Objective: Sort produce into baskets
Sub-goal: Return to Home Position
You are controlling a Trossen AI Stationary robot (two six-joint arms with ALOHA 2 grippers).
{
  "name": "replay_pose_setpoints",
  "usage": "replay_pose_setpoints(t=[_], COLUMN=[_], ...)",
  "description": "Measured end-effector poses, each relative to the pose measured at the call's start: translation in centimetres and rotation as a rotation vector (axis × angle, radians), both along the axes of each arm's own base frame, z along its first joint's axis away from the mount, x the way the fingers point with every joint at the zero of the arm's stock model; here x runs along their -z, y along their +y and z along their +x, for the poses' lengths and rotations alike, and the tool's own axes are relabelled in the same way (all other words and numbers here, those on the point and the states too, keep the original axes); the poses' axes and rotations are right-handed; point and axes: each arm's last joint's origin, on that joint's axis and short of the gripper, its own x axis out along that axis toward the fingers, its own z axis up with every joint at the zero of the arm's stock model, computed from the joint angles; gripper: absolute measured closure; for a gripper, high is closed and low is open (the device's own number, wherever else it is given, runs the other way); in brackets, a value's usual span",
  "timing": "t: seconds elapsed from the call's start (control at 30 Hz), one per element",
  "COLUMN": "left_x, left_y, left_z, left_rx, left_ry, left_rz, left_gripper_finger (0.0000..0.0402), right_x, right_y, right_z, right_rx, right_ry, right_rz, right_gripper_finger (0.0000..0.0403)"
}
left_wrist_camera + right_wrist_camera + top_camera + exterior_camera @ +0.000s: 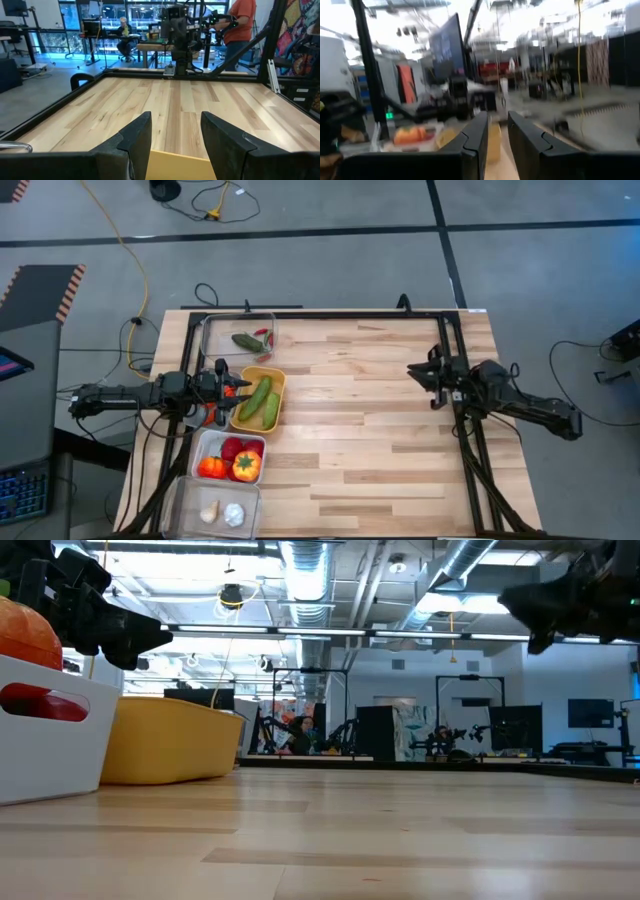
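Observation:
Five baskets stand in a row along the table's left side. A clear one (211, 330) holds green and red chillies (250, 340). The yellow one (281, 383) holds two cucumbers (260, 401). The white one (198, 448) holds tomatoes (233, 447) and orange peppers (246, 468). A pale one (181, 505) at the near edge holds two garlic bulbs (222, 514). My left gripper (240, 387) hovers level at the yellow basket's left rim (175, 162), open and holding nothing. My right gripper (412, 370) hangs over the table's right side, its fingers (479, 131) a narrow gap apart with nothing between them.
A black frame (330, 315) runs along the table's far edge and down both sides. The wide bare wood (360, 420) between the baskets and my right arm is free room. People show in the room beyond the table (240, 25).

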Motion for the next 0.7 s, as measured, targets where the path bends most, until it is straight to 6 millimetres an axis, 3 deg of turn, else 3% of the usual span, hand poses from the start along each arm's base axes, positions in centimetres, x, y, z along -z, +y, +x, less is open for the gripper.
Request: replay_pose_setpoints(t=[0.27,0.53,0.7], left_x=[0.0,0.0,0.0], left_y=[0.0,0.0,0.0], left_z=[0.0,0.0,0.0], left_rx=[0.0,-0.001,-0.007], left_ry=[0.0,0.0,-0.001], left_rz=[0.0,0.0,0.0], left_gripper_finger=[0.0244,0.0244,0.0244], right_x=[2.2,2.7,3.0], right_y=[-0.2,-0.5,-0.6], right_z=[0.3,0.5,0.7], right_rx=[0.04,0.135,0.126], right_ry=[0.215,0.285,0.31], right_rz=[0.072,0.047,0.118], right_gripper_finger=[0.0301,0.0301,0.0301])
